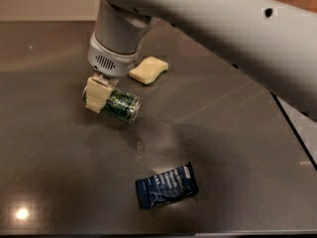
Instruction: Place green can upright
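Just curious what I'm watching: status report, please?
Gripper left of centre, jaws clamped on green can. Can sideways, not yet upright. Sponge behind, blue packet in front, both apart from it.

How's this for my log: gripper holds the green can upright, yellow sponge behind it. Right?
No: the camera view shows the green can lying on its side, not upright. The gripper does hold it, by one end, with the yellow sponge behind it.
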